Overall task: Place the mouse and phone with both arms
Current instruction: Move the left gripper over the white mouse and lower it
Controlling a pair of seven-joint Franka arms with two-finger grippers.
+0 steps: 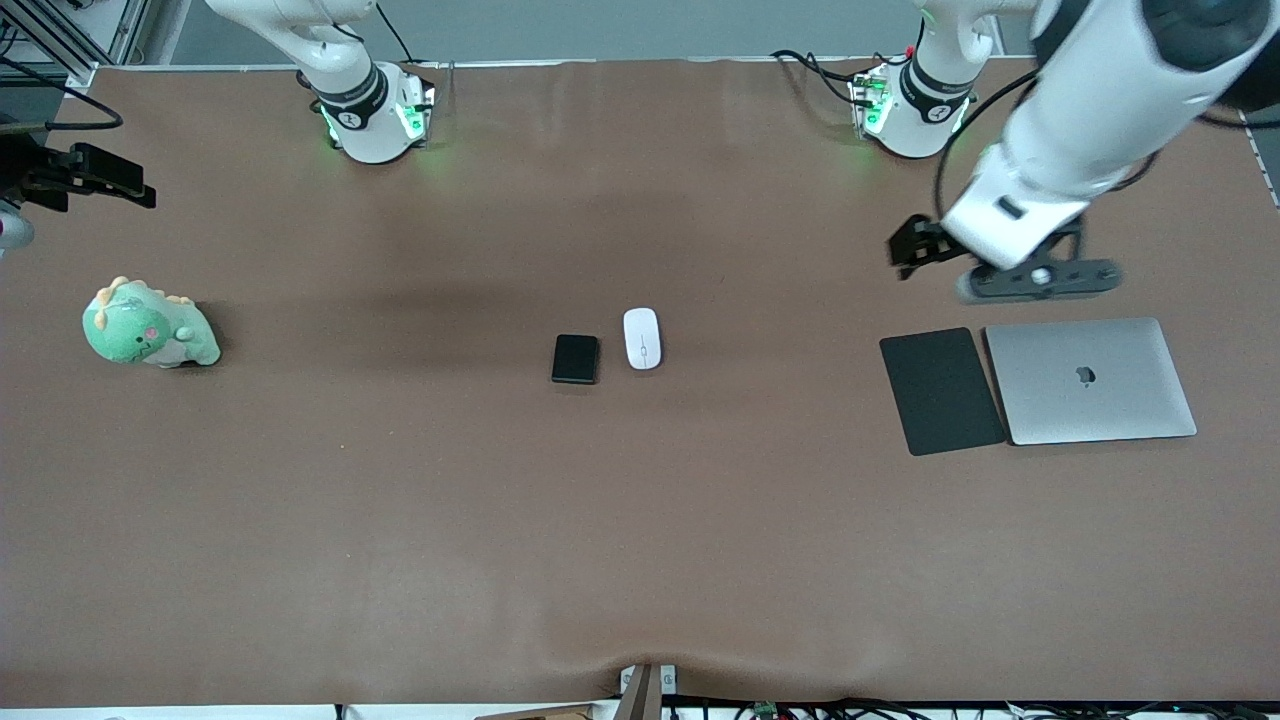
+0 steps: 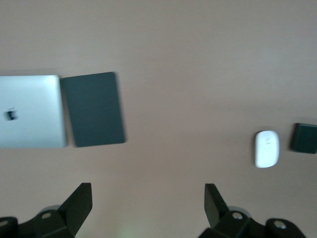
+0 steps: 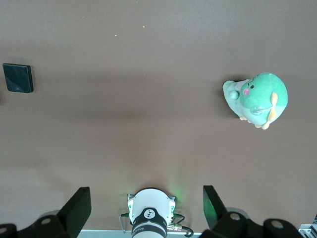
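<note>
The white mouse [image 1: 642, 338] and the black phone [image 1: 575, 358] lie side by side at the table's middle, the phone toward the right arm's end. Both show in the left wrist view, the mouse [image 2: 267, 148] and the phone [image 2: 304, 138]. The phone also shows in the right wrist view [image 3: 18, 78]. My left gripper [image 1: 915, 250] hangs open and empty in the air over bare table between its base and the mouse pad [image 1: 940, 390]; its jaws [image 2: 148, 203] stand wide apart. My right gripper [image 1: 110, 180] is high up, open and empty [image 3: 147, 206], over the right arm's end of the table.
A thin black mouse pad and a closed silver laptop [image 1: 1090, 380] lie side by side toward the left arm's end. They also show in the left wrist view, the pad [image 2: 94, 109] and the laptop [image 2: 29, 111]. A green dinosaur plush [image 1: 148, 325] sits toward the right arm's end.
</note>
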